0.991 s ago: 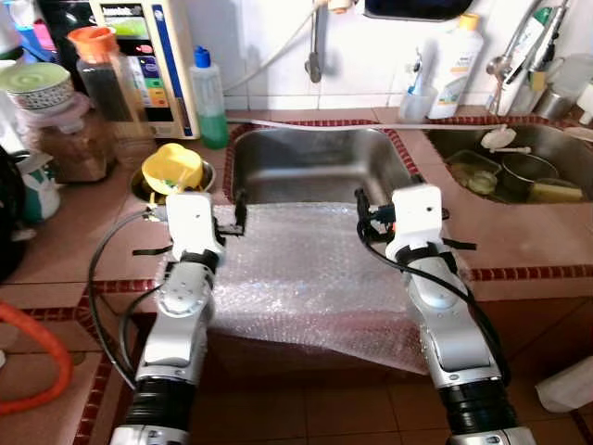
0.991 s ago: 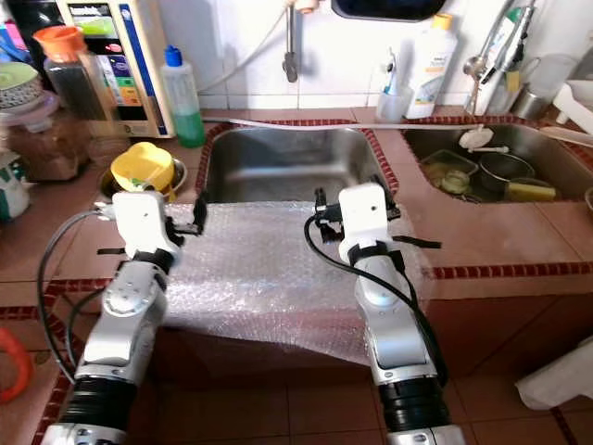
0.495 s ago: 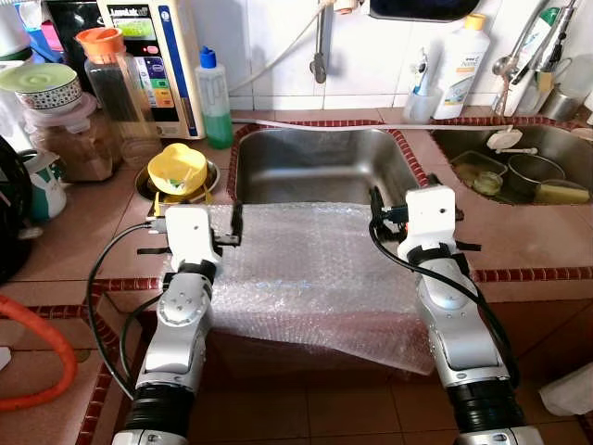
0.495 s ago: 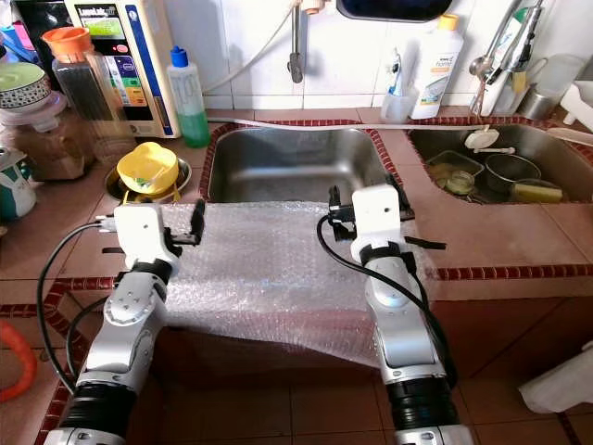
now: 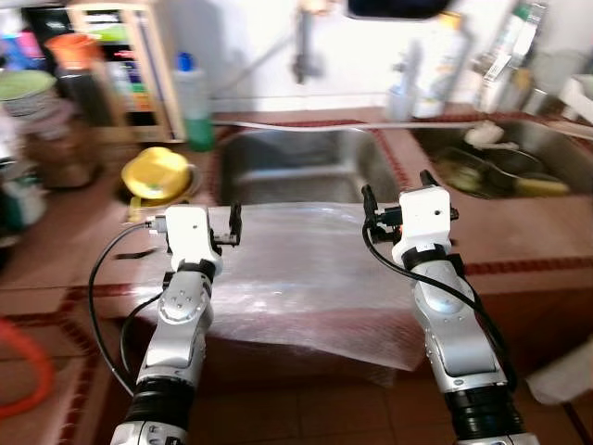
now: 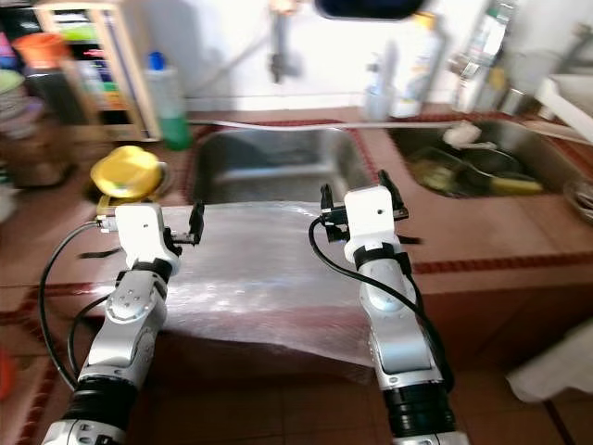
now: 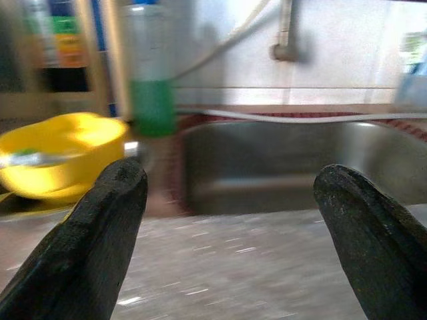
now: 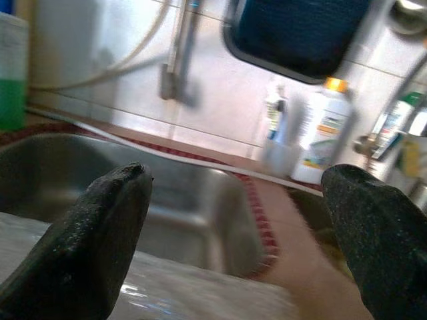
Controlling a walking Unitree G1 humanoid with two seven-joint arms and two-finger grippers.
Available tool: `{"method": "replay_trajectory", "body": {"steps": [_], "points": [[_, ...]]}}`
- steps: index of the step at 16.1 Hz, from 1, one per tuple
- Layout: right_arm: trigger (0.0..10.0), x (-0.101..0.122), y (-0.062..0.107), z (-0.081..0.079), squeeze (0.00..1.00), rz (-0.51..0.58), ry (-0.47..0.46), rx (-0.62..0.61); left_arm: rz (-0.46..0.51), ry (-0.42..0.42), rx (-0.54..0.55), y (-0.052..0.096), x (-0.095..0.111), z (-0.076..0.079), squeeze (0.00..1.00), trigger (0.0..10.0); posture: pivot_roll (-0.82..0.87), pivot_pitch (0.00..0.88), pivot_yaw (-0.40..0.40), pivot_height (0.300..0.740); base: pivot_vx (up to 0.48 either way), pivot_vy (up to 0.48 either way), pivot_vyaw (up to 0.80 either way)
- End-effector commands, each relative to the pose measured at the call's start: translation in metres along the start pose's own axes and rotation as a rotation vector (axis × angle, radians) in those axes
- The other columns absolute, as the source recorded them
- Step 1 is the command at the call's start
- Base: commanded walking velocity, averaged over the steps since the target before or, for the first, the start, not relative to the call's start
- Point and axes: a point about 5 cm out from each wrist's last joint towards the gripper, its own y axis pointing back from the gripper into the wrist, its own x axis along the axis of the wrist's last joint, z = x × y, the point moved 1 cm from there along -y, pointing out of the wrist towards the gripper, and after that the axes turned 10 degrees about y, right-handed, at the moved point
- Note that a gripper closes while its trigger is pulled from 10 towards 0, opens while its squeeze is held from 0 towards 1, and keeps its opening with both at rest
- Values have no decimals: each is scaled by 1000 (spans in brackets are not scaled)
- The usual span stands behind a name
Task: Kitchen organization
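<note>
A clear sheet of bubble wrap [image 5: 296, 269] lies on the tiled counter in front of the steel sink [image 5: 306, 167], its near edge hanging over the counter's front. My left gripper [image 5: 195, 218] hovers over the sheet's left end, fingers [image 7: 107, 240] spread wide with nothing between them. Over the right end, my right gripper [image 5: 397, 190] is open too, its fingers [image 8: 100, 233] empty. In both wrist views the wrap [image 7: 267, 267] lies several centimetres below the fingertips; neither gripper touches it.
A yellow bowl [image 5: 157, 171] and a green soap bottle [image 5: 193, 102] stand left of the sink. Jars and an appliance [image 5: 65, 111] crowd the far left. A second basin [image 5: 500, 158] at the right holds dishes. Bottles [image 5: 435, 65] line the back wall.
The whole picture has shifted and gone blurry, so the camera is moving. Both grippers stay open over the two ends of the bubble wrap.
</note>
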Motion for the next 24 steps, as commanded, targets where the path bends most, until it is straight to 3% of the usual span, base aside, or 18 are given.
{"method": "replay_trajectory", "body": {"steps": [1, 6, 10, 16, 21, 22, 24], "points": [[10000, 11, -4, 4, 0, 45, 3, -3, 22, 2, -9, -6, 6, 3, 0, 10000, -45, 0, 39, 740, 0, -322, 0], [10000, 13, -1, 1, 0, 52, -21, 15, 43, 9, 21, -3, 7, 0, 0, 10000, -39, 0, 35, 740, 0, -127, 0], [10000, 23, -5, -5, 0, 84, -48, 25, 92, 23, 29, -7, 24, -1, 0, 10000, -27, 0, 38, 740, 0, 0, 461], [10000, 22, -6, -7, 0, 79, -65, 21, 88, 15, 24, -5, 21, -3, 0, 10000, -12, 0, 38, 740, 0, 0, 363], [10000, 23, -6, -7, 0, 80, -67, 18, 85, 33, -12, -3, 23, 1, 0, 10000, -2, 0, 34, 740, 0, 0, 0], [10000, 24, -7, -3, 0, 86, -56, 0, 104, 58, -80, -3, 28, 9, 0, 10000, -4, 0, 33, 740, 0, 0, 0], [10000, 25, -8, -1, 0, 91, -51, -3, 112, 56, -95, -3, 29, 12, 0, 10000, -12, 0, 28, 740, 0, 0, 0]]}}
